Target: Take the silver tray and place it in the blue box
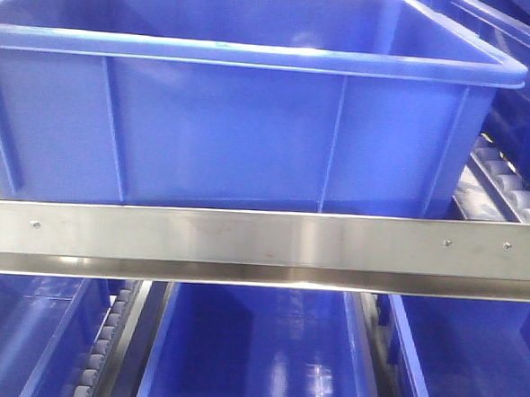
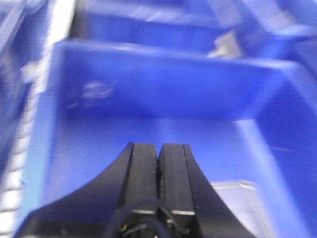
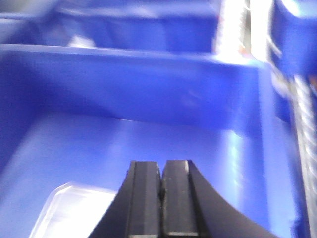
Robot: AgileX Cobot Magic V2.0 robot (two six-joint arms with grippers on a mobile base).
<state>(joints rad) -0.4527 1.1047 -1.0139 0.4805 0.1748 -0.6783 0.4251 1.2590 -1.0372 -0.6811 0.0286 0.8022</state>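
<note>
— Where is the silver tray?
— It lies on the floor of the blue box; both wrist views catch a corner of it, blurred.
— And the fingers?
— The left gripper is clenched, pads pressed together, empty. The right gripper likewise, above the box floor beside the tray.
— The front view?
— A blue crate behind a steel rail.

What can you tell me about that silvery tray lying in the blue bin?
Only corners of the silver tray show, both blurred. It looks like pale, shiny metal with a rounded corner and raised rim, lying flat on the floor of the blue box. Neither the left gripper nor the right gripper, both shut, touches it.
</note>
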